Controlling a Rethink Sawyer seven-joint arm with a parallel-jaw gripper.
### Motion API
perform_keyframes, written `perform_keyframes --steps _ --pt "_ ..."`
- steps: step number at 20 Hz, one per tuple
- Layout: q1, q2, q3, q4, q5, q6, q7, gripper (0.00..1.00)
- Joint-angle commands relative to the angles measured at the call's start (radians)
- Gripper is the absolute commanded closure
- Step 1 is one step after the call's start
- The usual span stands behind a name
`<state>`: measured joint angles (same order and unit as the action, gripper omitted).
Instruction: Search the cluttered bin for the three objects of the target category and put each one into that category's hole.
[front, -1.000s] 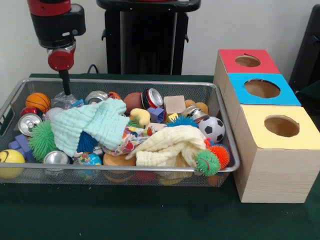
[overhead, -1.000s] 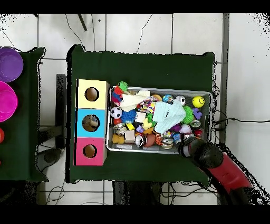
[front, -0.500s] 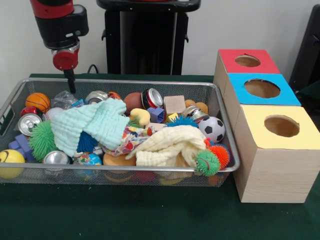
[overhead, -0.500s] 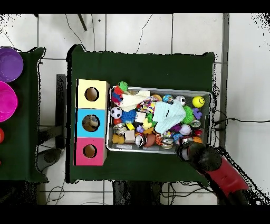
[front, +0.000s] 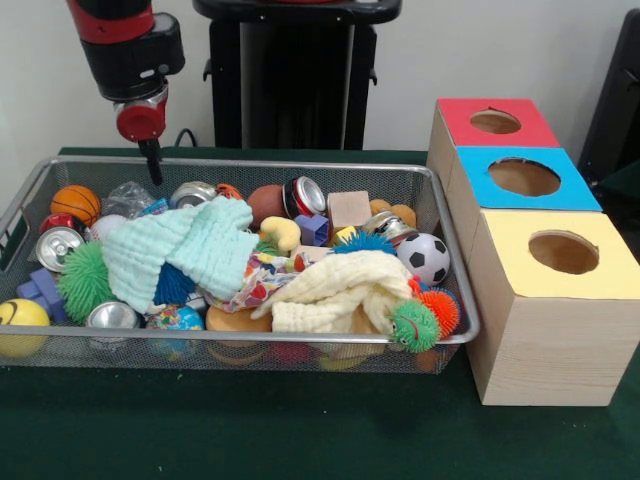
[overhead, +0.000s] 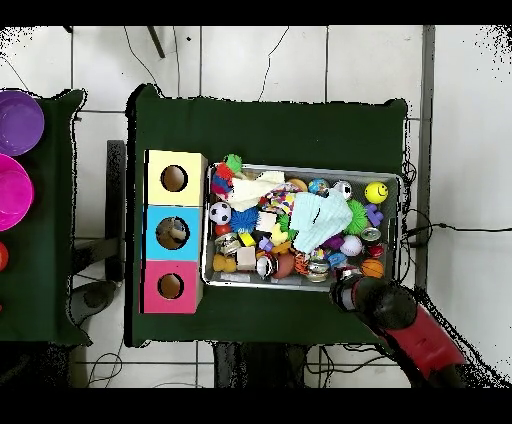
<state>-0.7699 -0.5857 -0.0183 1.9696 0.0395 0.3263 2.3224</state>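
The silver wire-mesh bin (front: 250, 163) sits on the green table, heaped with clutter: a basketball (front: 75, 203), a soccer ball (front: 428, 257), soda cans (front: 305, 195), a mint cloth (front: 185, 250), a cream cloth (front: 340, 290), spiky balls (front: 85, 280) and a wooden block (front: 349, 209). My gripper (front: 154, 170) hangs above the bin's far left rim, over a clear plastic bag (front: 128, 198). It looks shut and empty. In the overhead view the bin (overhead: 300, 168) is centre right and my gripper (overhead: 345, 293) is just below its lower right edge.
Three wooden boxes stand right of the bin, with red (front: 455, 120), blue (front: 475, 180) and yellow (front: 510, 235) tops, each with a round hole. The black pedestal (front: 295, 80) stands behind the bin. Purple bowls (overhead: 15, 120) sit on a side table.
My gripper has come down a little at the bin's far left corner and shifted slightly right, toward the rim. The bin's contents have not visibly moved.
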Motion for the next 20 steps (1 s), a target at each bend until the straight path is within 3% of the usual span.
perform_keyframes --steps 1,10,16,20 --pt "-0.050 0.162 0.061 -0.011 -0.009 -0.192 0.106 0.00" --pt "-0.045 0.075 0.062 -0.014 0.000 -0.145 0.102 0.00" --pt "0.023 -0.055 0.006 -0.061 0.014 0.039 0.083 0.00" --pt "0.039 -0.090 -0.015 -0.088 0.015 0.112 0.066 0.00"
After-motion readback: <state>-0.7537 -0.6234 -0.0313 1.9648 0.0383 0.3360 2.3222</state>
